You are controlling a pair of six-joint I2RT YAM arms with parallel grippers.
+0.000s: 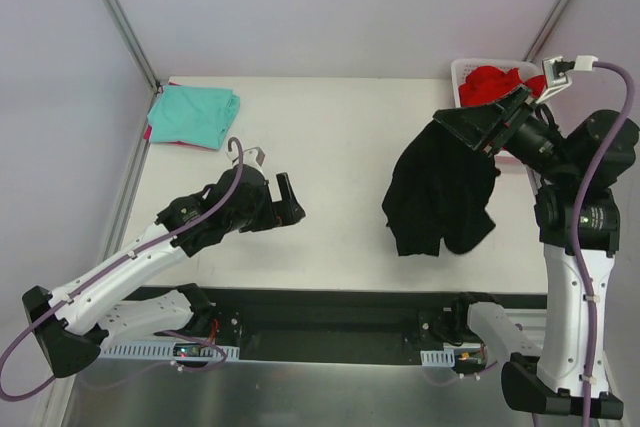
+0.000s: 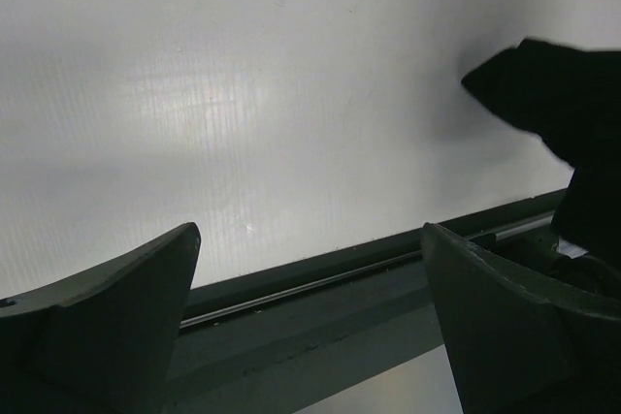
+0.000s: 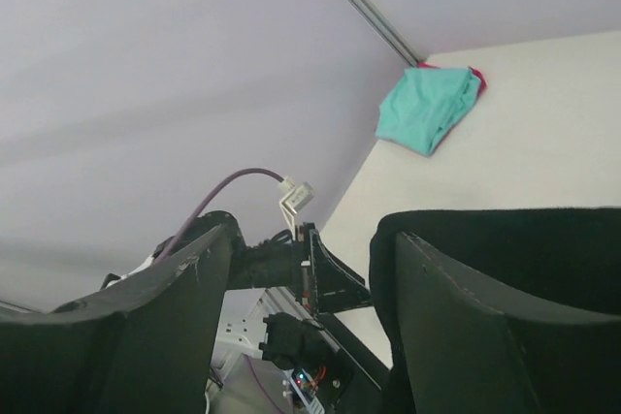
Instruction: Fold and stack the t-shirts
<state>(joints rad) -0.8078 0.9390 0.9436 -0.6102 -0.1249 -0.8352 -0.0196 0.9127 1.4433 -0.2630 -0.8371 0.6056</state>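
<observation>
The right arm's jaws are lifted above the surface. The black t-shirt hangs bunched just below them, its lower folds clear of the surface. Right behind those jaws a red t-shirt lies in the white basket. The left arm's jaws stand apart with nothing between them. The folded teal t-shirt lies well beyond them, off to their left, with a sliver of pink cloth under it.
</observation>
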